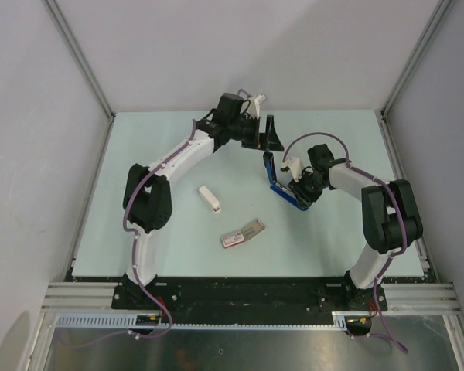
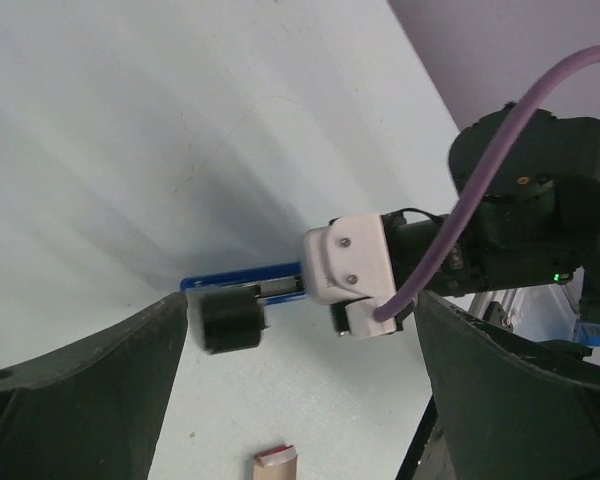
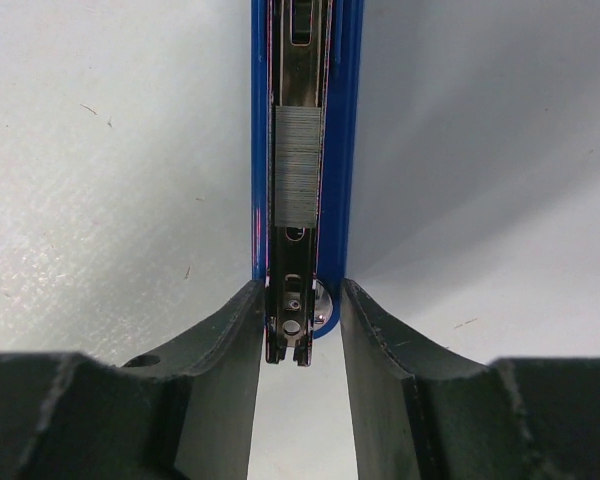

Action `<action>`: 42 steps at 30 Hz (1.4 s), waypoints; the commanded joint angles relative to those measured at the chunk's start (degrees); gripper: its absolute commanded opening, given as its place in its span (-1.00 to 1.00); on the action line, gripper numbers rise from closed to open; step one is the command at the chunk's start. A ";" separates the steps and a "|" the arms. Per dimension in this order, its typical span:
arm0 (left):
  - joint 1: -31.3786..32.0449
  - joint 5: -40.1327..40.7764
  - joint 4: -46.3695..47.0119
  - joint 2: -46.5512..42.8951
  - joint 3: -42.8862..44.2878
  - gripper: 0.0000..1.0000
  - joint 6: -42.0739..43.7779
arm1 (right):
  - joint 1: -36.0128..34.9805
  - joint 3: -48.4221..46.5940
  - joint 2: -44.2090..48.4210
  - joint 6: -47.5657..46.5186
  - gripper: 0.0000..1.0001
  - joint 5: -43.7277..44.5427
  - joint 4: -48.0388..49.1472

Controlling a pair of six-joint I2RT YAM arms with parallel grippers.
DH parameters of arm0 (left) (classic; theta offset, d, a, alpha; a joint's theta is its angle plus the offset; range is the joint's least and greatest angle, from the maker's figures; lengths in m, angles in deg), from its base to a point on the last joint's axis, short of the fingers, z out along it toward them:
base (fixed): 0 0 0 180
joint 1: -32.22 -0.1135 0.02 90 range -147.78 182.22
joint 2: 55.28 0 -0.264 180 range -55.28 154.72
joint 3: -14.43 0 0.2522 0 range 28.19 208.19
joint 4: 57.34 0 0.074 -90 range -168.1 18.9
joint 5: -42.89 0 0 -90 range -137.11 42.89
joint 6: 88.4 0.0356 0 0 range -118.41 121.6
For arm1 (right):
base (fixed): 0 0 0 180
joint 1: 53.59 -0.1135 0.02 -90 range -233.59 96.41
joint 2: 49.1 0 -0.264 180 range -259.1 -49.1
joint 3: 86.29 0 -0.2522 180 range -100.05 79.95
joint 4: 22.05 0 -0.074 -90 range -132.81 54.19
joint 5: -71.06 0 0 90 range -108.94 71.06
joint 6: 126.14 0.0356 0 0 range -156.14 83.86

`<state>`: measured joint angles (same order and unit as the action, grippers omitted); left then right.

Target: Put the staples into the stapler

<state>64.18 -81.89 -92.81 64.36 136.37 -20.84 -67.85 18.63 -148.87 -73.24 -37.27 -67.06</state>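
Right tool around stapler (staples inside)

A pale mint-green flat counter lies under soft, even light. Around it stand plain white panel walls left, far and right, with slanting silvery aluminium posts at both far corners.

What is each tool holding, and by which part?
Right tool clamps the slim blue stapler by one end of its open channel; left tool is open, empty.
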 commanded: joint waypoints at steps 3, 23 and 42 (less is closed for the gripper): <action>-3.76 -0.23 0.72 -2.36 -0.90 0.99 -0.25 | 0.32 0.42 -2.12 -0.41 -0.19 1.43 0.13; -3.19 -16.11 6.36 1.64 -4.73 0.99 -9.71 | 0.57 0.43 -2.54 -0.69 -0.19 0.93 -0.30; -3.73 -22.49 9.22 -1.42 -5.00 0.99 -10.68 | 3.30 2.45 1.19 -1.09 -0.22 -4.03 2.55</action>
<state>62.57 -102.07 -85.45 66.48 131.70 -30.98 -65.21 19.17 -148.91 -73.29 -41.12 -66.21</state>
